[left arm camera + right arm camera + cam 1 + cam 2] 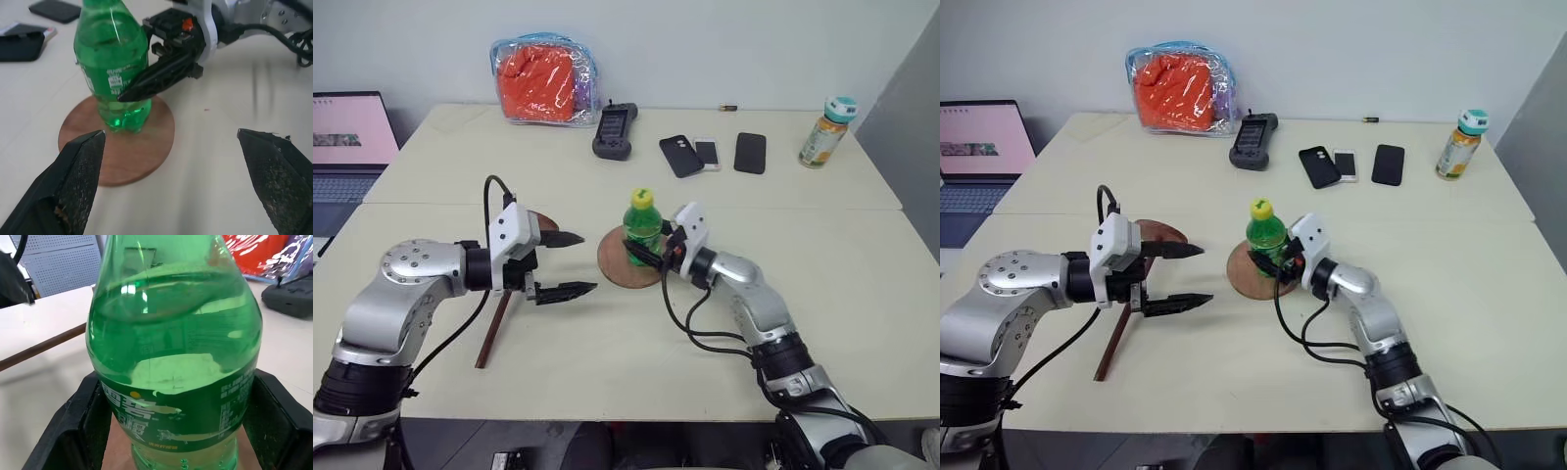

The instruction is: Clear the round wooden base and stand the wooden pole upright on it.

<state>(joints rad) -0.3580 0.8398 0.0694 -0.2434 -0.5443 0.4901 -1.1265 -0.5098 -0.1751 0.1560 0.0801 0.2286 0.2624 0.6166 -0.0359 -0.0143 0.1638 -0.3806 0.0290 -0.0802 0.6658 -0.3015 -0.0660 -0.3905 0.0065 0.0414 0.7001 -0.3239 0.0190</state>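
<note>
Wooden table (607,362) carries the round wooden base (612,262) at centre, occupied by a green bottle (642,223) standing on it. Right gripper (646,253) is clamped on the bottle's lower body. Risk: a low grip on a tall, part-filled bottle may let it tip or drag the base during removal. Left gripper (570,264) hovers left of the base, jaws spread wide, holding nothing. Beneath it lies the wooden pole (495,326), flat, its disc end far. Far items, an orange bag (544,80), phones (705,153) and a drink bottle (826,132), obstruct nothing.
</note>
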